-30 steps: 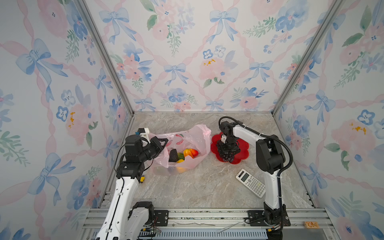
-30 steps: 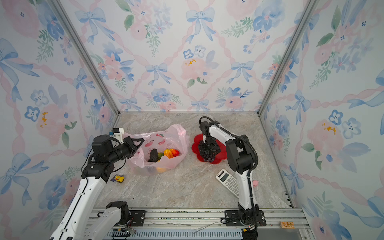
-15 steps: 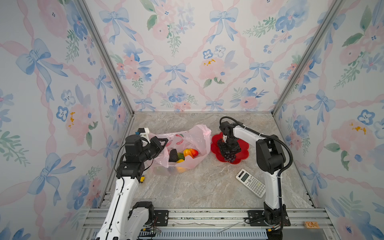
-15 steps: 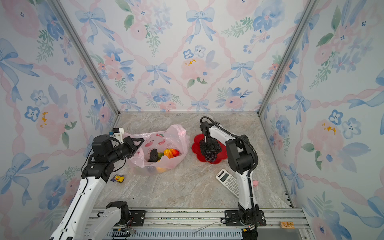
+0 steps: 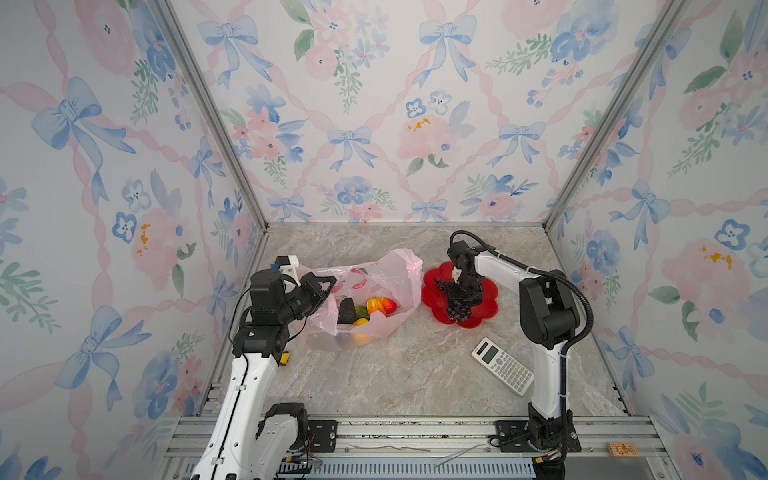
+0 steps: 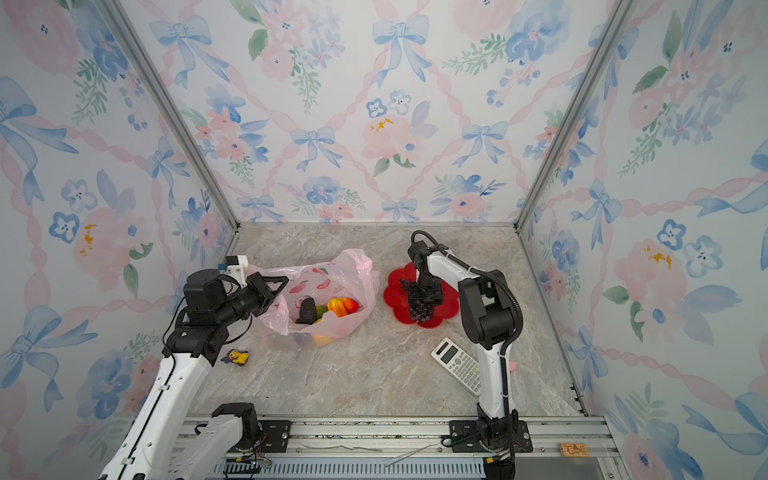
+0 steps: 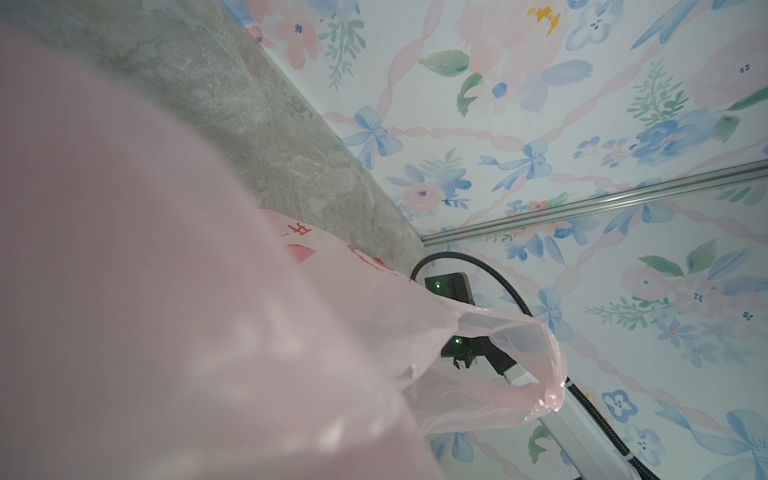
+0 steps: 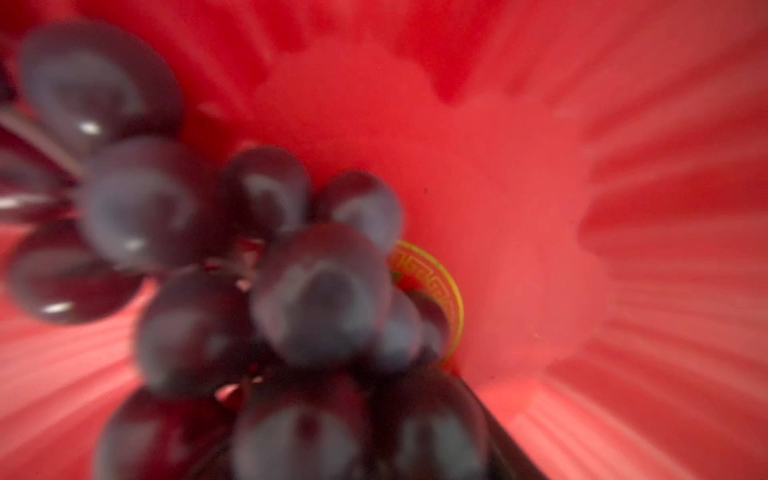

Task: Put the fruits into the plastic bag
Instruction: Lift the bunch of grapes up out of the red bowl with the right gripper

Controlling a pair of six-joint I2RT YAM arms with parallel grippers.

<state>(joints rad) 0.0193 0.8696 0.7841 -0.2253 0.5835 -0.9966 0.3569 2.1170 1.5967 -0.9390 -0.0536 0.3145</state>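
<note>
Just changed: your right gripper's (image 5: 461,297) jaws narrow onto the grape bunch (image 5: 458,313); grip unclear.
Left gripper (image 5: 326,287): jaws pinch plastic bag (image 5: 395,270).
Meaning: likely last pickup starting.

Found thin translucent pale-pink plastic bag (image 5: 395,270) with red peach prints slumped on grey marbled bench (image 5: 395,374), left of centre, mouth gaping upward, near-left rim raised. Noted inside it: dark bumpy avocado (image 5: 345,309), green fruit (image 5: 360,311) touching it, red-yellow mango (image 5: 380,305) alongside, yellow lemon (image 5: 360,321) in front. Logged orange-yellow fruit (image 5: 362,338) showing dimly through front wall. Recorded glossy purple grape bunch (image 5: 457,311) outside bag, lying on red flower-shaped plate (image 5: 430,299), upper part hidden.
</note>
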